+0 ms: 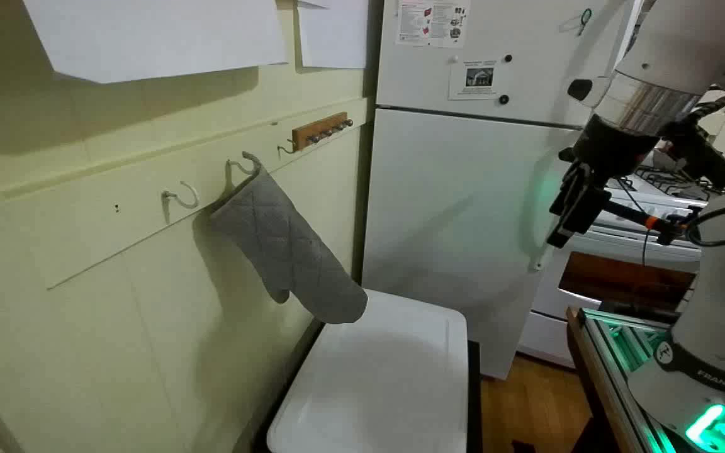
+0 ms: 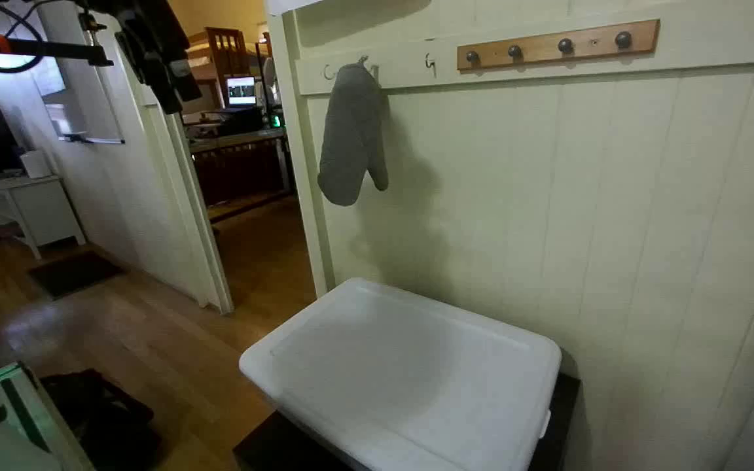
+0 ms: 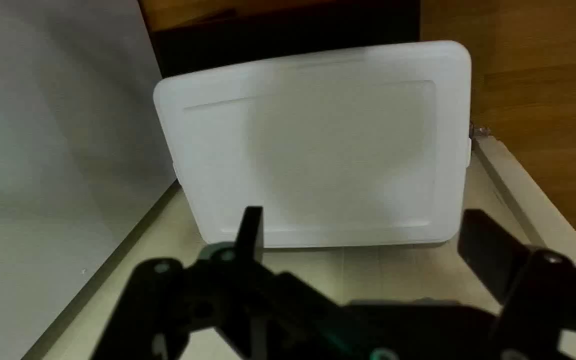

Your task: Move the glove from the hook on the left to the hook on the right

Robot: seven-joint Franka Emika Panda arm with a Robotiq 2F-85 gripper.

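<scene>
The black two-fingered gripper (image 3: 363, 222) stands with its jaws spread wide and has hold of nothing, well away from the grey quilted fabric oven mitt (image 1: 290, 239), which hangs on the middle curved metal hook (image 1: 240, 167). The left curved metal hook (image 1: 181, 201) and the right small metal hook (image 2: 429, 61), just beside the brown wooden peg rail (image 2: 540, 49), are both bare. Progress cannot be fixed with certainty: if the middle hook is the source, grasping, unhooking and re-hanging are all outstanding; if the destination, the transfer reads as complete.
</scene>
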